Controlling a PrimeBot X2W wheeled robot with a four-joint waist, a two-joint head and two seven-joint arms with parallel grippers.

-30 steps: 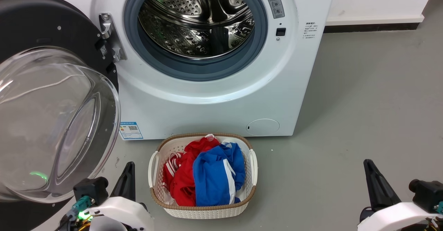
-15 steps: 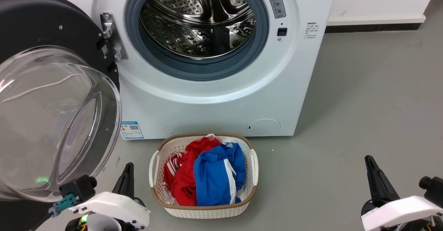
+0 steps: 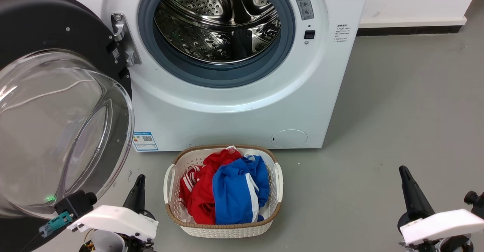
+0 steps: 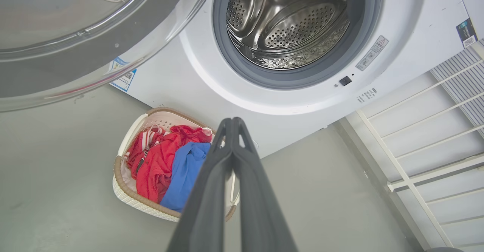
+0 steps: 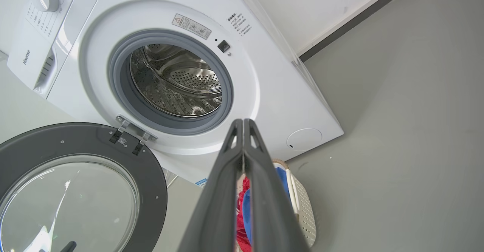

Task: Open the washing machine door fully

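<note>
The left gripper (image 3: 140,179) was shut tight, and nothing was held in it. The right gripper (image 3: 403,169) was shut too, and nothing was held there. The door (image 3: 45,25) was seen up and to the left of the left gripper, swung wide away from the drum (image 3: 219,21). Its glass bowl (image 3: 56,131) hung just above and left of that gripper, but no touch between them could be seen. The basket (image 3: 223,231) sat just to that gripper's right.

The door looked almost fully open, so only a small last push was thought to be needed. It would best be given slowly, on the black rim far from the hinge (image 3: 123,36), not on the glass. The push should be stopped once the hinge gave no more. The basket should not be bumped.
</note>
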